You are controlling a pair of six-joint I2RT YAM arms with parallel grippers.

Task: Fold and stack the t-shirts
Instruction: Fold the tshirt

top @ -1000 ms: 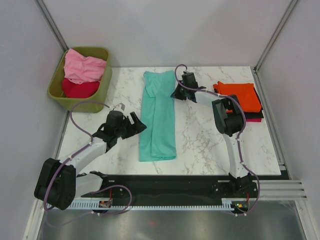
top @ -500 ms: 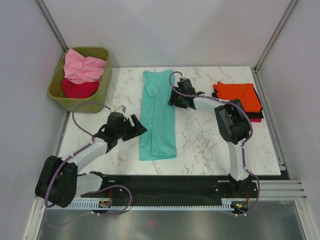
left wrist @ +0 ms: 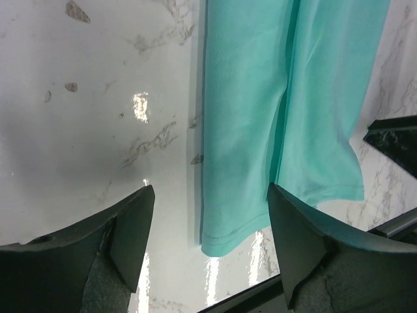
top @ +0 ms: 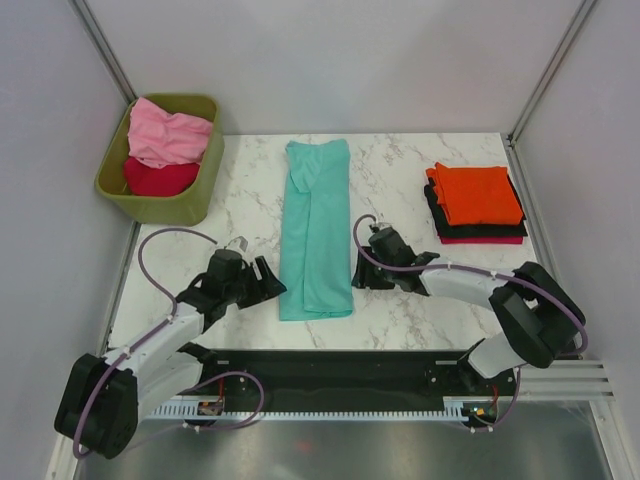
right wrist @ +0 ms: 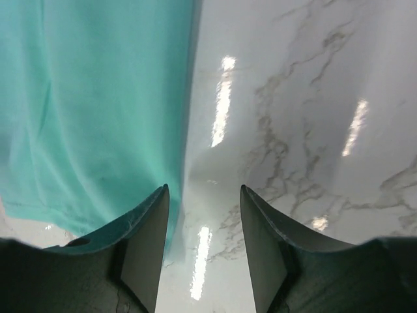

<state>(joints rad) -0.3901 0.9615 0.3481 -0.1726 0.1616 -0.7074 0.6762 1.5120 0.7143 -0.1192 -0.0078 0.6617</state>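
Note:
A teal t-shirt [top: 315, 230] lies on the marble table as a long narrow strip, folded lengthwise. My left gripper [top: 272, 284] hovers open at the strip's near left corner. In the left wrist view that hem corner [left wrist: 228, 241] shows between the spread fingers of the left gripper [left wrist: 210, 225]. My right gripper [top: 357, 272] is open at the strip's near right edge. In the right wrist view the teal cloth [right wrist: 91, 98] runs under the left fingertip and bare marble fills the gap of the right gripper [right wrist: 204, 218]. Neither gripper holds cloth.
A stack of folded shirts sits at the right: orange [top: 478, 192] on top, black [top: 433, 212] and crimson [top: 480, 240] under it. The olive bin [top: 190, 205] at the back left holds a pink shirt [top: 170, 135] and a red one [top: 155, 178]. A black rail [top: 330, 365] runs along the near edge.
The right gripper let go at the shirt's far end, opened, and swung back to the near right edge. The left gripper slid nearer, toward the near left corner.

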